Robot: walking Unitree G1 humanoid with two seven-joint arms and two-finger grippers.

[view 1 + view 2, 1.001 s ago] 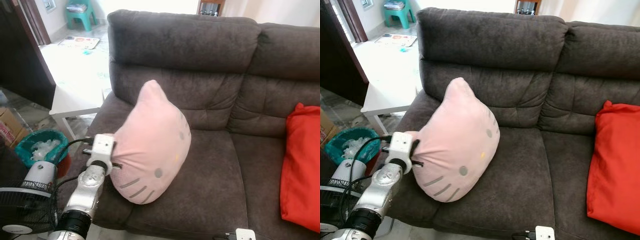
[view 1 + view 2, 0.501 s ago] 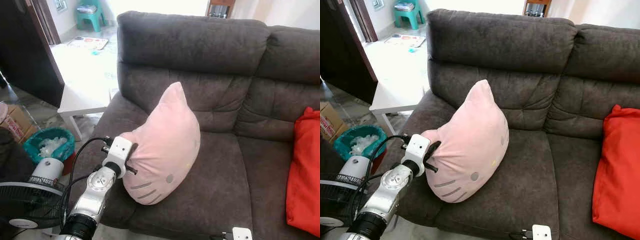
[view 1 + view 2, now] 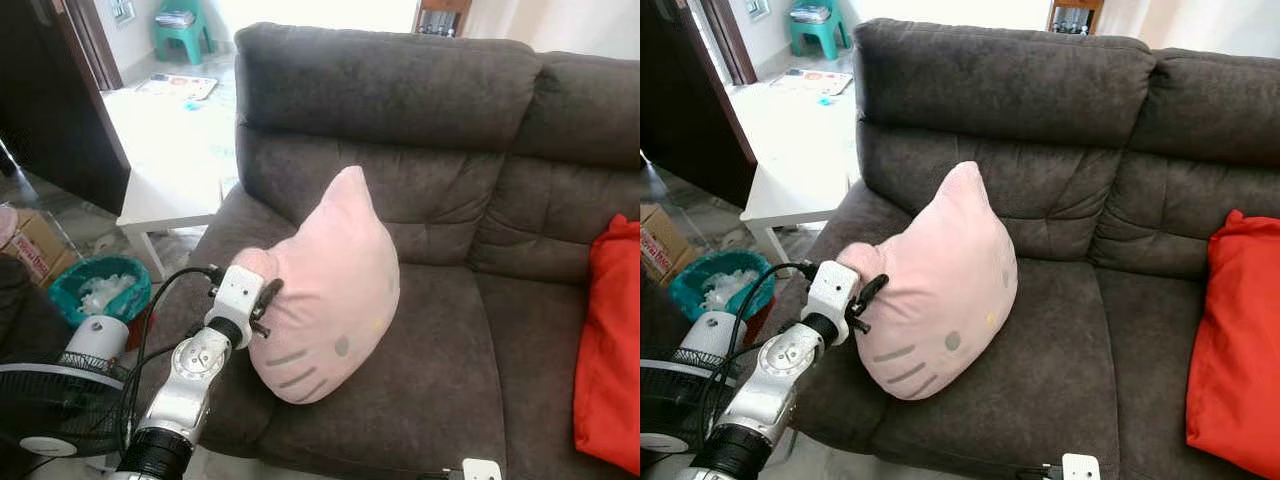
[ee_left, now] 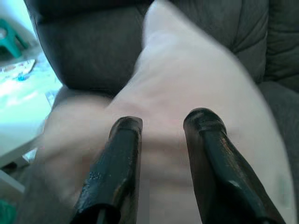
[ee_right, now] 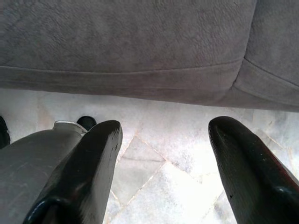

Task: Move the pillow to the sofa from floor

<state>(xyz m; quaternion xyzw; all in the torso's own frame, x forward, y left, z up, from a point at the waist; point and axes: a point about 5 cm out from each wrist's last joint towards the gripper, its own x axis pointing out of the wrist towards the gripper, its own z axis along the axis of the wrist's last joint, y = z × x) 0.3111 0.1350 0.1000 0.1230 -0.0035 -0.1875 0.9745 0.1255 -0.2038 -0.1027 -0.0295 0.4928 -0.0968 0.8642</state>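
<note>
Pillow (image 3: pixel 328 290): pink, on the sofa (image 3: pixel 420 130) seat, leaning at its left end.
Left gripper (image 4: pixel 161 135): at the pillow's left edge, fingers parted, released.
Right gripper (image 5: pixel 163 140): below the sofa's front, fingers spread, empty.

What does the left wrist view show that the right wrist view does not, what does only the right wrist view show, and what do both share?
Left wrist view alone: the pink pillow right in front of the left gripper, whose black fingers are parted, with a white table and a green stool behind. Right wrist view alone: the tiled floor below the sofa's front edge, seen between the spread fingers of the right gripper, which holds nothing. Both share the dark grey sofa and a pair of black fingers in the foreground.
</note>
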